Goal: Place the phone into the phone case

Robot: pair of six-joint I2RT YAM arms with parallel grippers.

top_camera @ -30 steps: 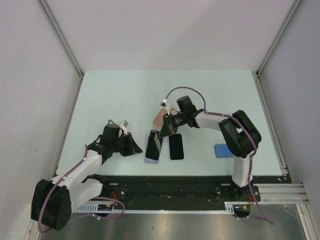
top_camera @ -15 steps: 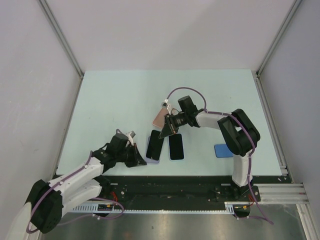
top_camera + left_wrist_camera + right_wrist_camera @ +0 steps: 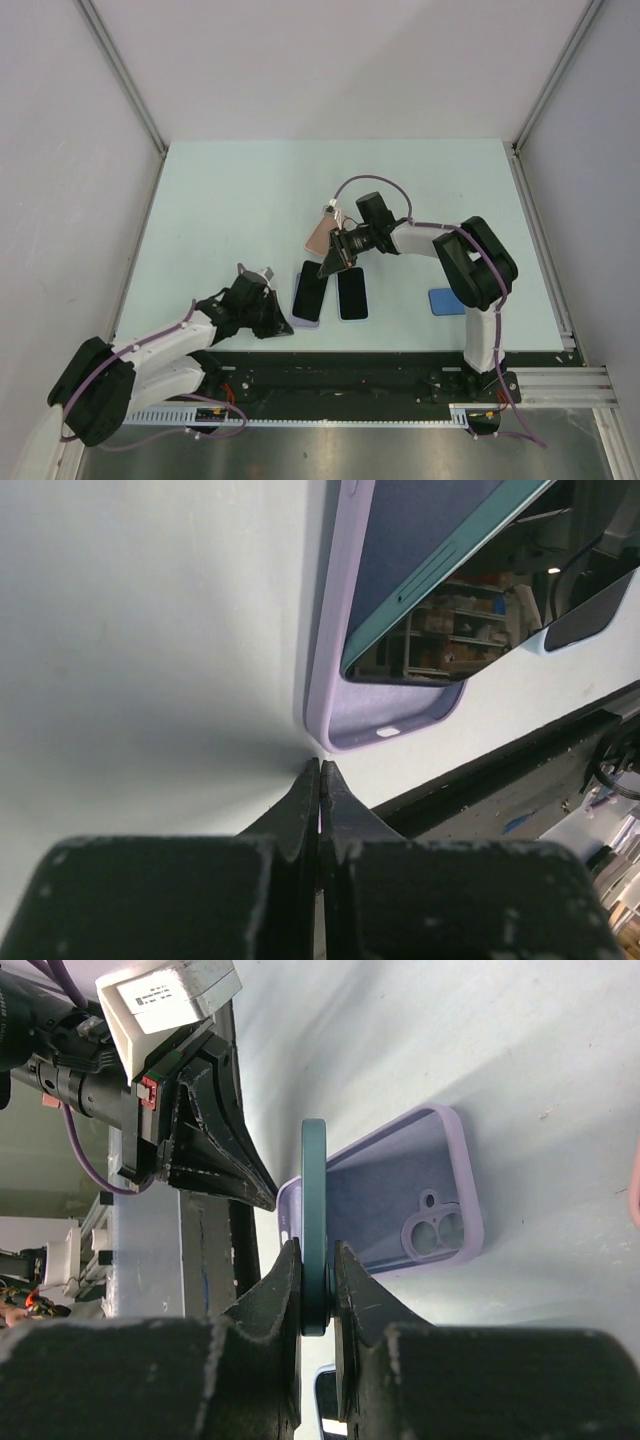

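- Clamping the phone (image 3: 315,1175) by its flat faces, the right gripper (image 3: 315,1255) has both fingers pressed flat against the dark teal body; the phone stands on edge, tilted over the phone case (image 3: 385,1200).
- Phone case: lilac, lying open side up near the middle of the desk's (image 3: 230,200) near edge, camera cut-out showing. The phone's lower edge sits inside it; whether it touches the case floor cannot be made out.
- Left gripper (image 3: 319,772): jaws together, empty, tips low on the desk at the case's rounded near corner. Contact with the case wall is not clear.
- Second phone (image 3: 351,293): black screen up, flat, just right of the case.
- Pink case (image 3: 318,238): beyond the right gripper, partly covered by it.
- Blue flat item (image 3: 440,301): towards the near right corner, its right part hidden behind the right arm; what it is cannot be told.
- Phone screen, left wrist view: only reflections of shelving, cut off at the frame's top.
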